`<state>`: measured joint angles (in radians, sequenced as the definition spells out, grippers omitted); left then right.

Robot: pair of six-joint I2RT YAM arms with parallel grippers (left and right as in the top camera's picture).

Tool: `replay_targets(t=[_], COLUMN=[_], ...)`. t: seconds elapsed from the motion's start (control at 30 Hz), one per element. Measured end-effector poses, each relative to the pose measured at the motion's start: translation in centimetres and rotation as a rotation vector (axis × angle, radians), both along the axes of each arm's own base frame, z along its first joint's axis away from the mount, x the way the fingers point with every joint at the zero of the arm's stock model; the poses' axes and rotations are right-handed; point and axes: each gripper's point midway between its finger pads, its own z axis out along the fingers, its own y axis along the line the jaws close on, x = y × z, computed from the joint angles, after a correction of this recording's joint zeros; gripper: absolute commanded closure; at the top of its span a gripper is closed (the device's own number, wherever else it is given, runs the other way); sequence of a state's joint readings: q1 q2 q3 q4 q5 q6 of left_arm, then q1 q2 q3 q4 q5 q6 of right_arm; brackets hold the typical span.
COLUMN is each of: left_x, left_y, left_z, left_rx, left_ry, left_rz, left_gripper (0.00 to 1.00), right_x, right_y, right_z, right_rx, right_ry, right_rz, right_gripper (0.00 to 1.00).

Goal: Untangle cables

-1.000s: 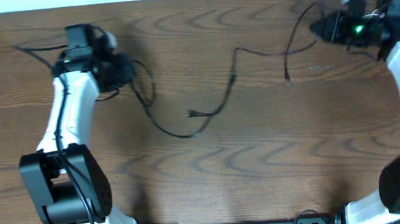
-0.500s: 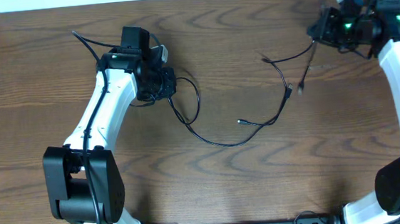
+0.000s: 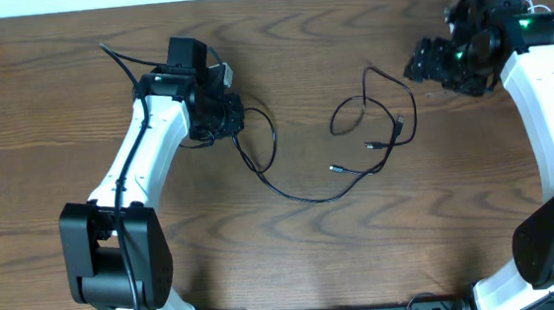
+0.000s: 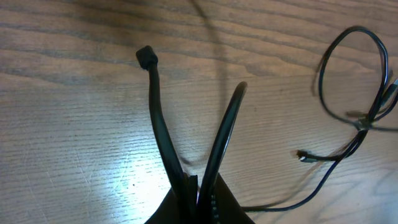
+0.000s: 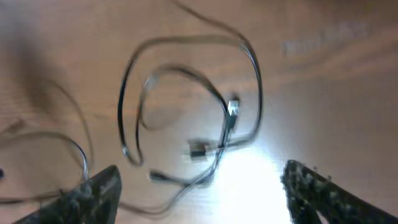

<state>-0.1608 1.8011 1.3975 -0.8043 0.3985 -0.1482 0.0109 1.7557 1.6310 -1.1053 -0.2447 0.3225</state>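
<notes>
Left gripper [image 3: 227,114] pinching cable [image 4: 159,118], right gripper [image 5: 200,177] (spread)

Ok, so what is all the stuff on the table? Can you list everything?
black cables: probably two, hard to count because they are tangled; black; strung across the middle of the table, looped up near the right side
table: one, brown wood, under everything
left arm: one, white and black, left side
right arm: one, white and black, right side
left gripper: one, black, shut on a cable
right gripper: one, black, open above the loops
</notes>
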Motion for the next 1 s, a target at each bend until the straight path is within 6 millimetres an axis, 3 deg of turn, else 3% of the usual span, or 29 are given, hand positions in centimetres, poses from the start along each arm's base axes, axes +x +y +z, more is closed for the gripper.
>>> replay_targets(t=[0.1, 0.17, 0.33, 0.5, 0.57, 0.77, 0.83, 0.87, 1.0], left_x=[0.0, 0.0, -0.1, -0.1, -0.1, -0.2, -0.2, -0.2, -0.5], left_y=[0.0, 0.0, 0.0, 0.0, 0.0, 0.0, 0.0, 0.0, -0.1], left_z=[0.0, 0.0, 0.0, 0.0, 0.0, 0.0, 0.0, 0.0, -0.1], left_rx=[0.0, 0.0, 0.001, 0.001, 0.001, 0.001, 0.001, 0.001, 0.006], left_ry=[0.0, 0.0, 0.004, 0.006, 0.006, 0.007, 0.007, 0.008, 0.017], left_rz=[0.0, 0.0, 0.0, 0.0, 0.0, 0.0, 0.0, 0.001, -0.016], left_gripper=[0.91, 0.91, 0.9, 0.9, 0.9, 0.9, 0.83, 0.73, 0.46], right_x=[-1.8, -3.6, -6.4, -6.8, -6.9, -6.8, -7.0, -7.0, -7.1], right_y=[0.4, 2.2, 5.4, 5.7, 5.7, 5.5, 5.4, 5.3, 5.0], right_z=[-1.7, -4.3, -9.4, -12.3, -13.1, -14.9, -15.4, -15.7, -16.1], right_rx=[-0.014, -0.024, -0.027, -0.024, -0.025, -0.026, -0.025, -0.029, -0.041], right_ry=[0.079, 0.146, 0.218, 0.202, 0.197, 0.173, 0.173, 0.168, 0.169], right_rz=[0.011, 0.065, 0.131, 0.117, 0.107, 0.054, 0.039, 0.03, 0.006], right_gripper=[0.4, 0.51, 0.58, 0.65, 0.73, 0.82, 0.82, 0.82, 0.83])
